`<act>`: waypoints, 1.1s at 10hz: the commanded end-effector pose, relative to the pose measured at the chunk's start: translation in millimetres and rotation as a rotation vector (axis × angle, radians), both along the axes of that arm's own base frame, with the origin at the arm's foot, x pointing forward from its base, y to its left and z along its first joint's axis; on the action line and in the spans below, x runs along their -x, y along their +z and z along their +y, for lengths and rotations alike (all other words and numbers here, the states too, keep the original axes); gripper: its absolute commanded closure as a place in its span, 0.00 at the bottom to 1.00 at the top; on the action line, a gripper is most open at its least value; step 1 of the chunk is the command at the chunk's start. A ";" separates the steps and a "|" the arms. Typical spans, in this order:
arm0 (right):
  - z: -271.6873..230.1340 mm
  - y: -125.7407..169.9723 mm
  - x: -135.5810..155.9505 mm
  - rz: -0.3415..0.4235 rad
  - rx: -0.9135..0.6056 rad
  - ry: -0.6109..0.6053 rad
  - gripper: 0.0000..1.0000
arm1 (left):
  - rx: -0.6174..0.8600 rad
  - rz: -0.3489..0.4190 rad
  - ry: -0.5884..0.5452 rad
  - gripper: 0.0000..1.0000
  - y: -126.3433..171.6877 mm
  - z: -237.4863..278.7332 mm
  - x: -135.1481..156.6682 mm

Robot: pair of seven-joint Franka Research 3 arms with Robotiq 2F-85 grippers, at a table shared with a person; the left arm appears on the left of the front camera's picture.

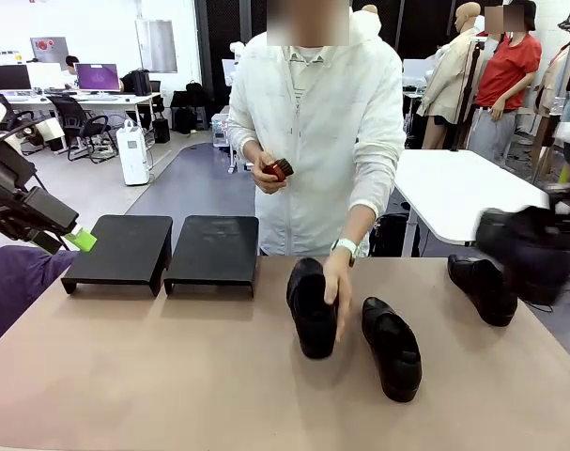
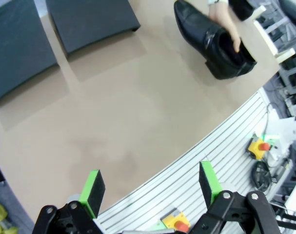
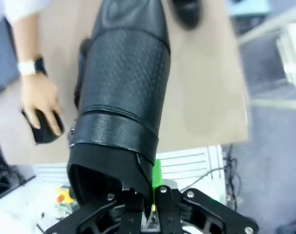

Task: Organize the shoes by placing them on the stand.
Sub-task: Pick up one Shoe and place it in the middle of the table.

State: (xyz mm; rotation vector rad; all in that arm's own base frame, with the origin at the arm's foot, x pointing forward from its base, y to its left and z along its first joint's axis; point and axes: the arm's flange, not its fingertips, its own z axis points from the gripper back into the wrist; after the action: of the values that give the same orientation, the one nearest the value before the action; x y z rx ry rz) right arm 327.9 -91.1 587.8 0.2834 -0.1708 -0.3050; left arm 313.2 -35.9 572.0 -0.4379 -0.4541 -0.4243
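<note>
The right claw (image 3: 155, 191) is clamped on one shoe (image 3: 123, 97), well right of the stand (image 1: 214, 246). The left claw (image 2: 151, 184), fingers apart, sits beside the stand's left edge.

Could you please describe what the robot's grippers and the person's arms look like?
Both grippers are black linkages with bolted joints: the left gripper has two bright-green pads, the right gripper shows one green pad. The person wears a white jacket with long sleeves and a pale wristwatch.

No legible text, label, brand, number or sign on anything in view.
</note>
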 end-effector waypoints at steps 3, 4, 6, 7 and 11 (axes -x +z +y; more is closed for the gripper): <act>-65.9 -0.2 53.7 -0.068 -0.074 -0.222 1.00 | 0.020 -0.001 -0.020 0.00 1.0 0.9 -0.2; -64.2 -4.7 48.6 -0.066 -0.074 -0.223 1.00 | 0.020 -0.001 -0.020 0.00 1.0 0.9 -0.2; -86.1 7.9 66.6 -0.036 -0.071 -0.219 1.00 | 0.020 -0.001 -0.020 0.00 1.0 0.9 -0.2; -83.2 1.0 62.9 -0.033 -0.072 -0.224 1.00 | 0.020 -0.001 -0.020 0.00 1.0 0.9 -0.2; 19.4 18.7 33.0 -0.092 -0.043 -0.070 1.00 | 0.020 -0.001 -0.020 0.00 1.0 0.9 -0.2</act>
State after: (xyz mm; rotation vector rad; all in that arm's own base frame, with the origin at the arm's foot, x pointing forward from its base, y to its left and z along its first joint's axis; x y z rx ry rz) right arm 290.0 -105.4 597.8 0.3130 -0.2139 -0.4031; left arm 313.1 -36.2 572.1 -0.4375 -0.4539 -0.4251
